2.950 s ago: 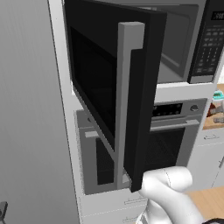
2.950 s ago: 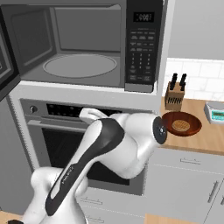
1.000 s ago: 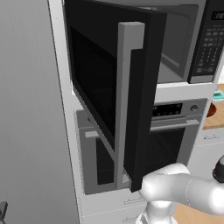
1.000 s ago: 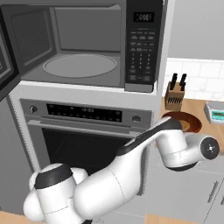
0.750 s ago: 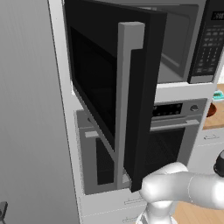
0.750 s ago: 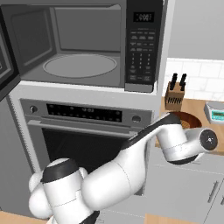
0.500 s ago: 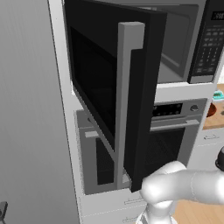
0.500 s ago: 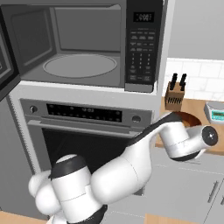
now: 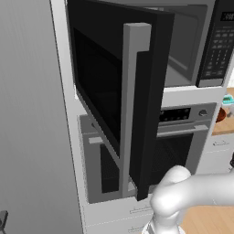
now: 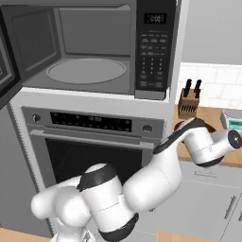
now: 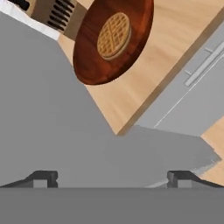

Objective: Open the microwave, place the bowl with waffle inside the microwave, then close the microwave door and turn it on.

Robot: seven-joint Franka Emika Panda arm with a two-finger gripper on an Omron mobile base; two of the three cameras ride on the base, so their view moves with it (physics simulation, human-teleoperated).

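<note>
The microwave (image 10: 85,47) stands with its cavity showing, glass turntable inside and keypad strip (image 10: 153,52) on the right. The microwave door (image 9: 114,91) is swung wide toward the left, its grey bar handle (image 9: 134,109) facing me. In the hand view, the dark reddish-brown bowl (image 11: 94,61) sits on the wooden counter (image 11: 175,57) with the golden waffle (image 11: 113,35) lying in it. My gripper (image 11: 113,178) is open, some way off from the bowl, with nothing between its fingertips (image 11: 41,178). In the right base view my forearm covers most of the bowl (image 10: 178,126).
A knife block (image 10: 189,104) stands just behind the bowl, and a teal object (image 10: 231,120) lies on the counter to its right. The silver oven (image 10: 94,137) sits under the microwave. Grey cabinet drawers (image 11: 205,63) run below the counter edge.
My arm has swung from in front of the oven to the right, over the counter by the bowl. The gripper stays open. The microwave door has not moved.
</note>
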